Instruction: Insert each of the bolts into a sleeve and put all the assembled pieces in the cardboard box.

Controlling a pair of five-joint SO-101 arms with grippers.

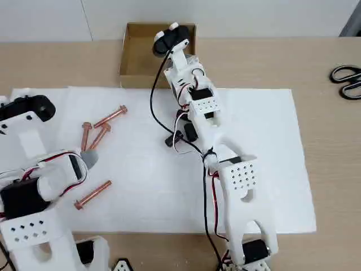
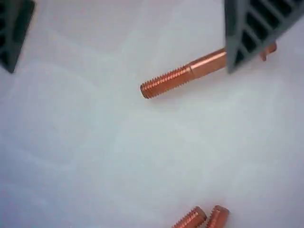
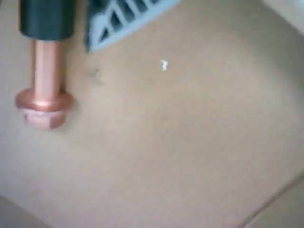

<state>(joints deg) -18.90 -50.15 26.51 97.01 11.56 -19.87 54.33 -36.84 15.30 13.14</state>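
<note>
Bolt lies partly under one of left gripper's spread fingers; 1 sleeved bolt beside right gripper, over cardboard box for release, grip unclear.

We see four bolts left on the sheet, the cardboard box behind it beneath the sleeved bolt in the right gripper, scissors far right.

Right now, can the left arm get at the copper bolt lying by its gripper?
Probably yes. The left gripper is open above the white foam sheet, the copper bolt lies bare on it by one finger, and the right gripper is off over the cardboard box, shut on a sleeved bolt.
</note>
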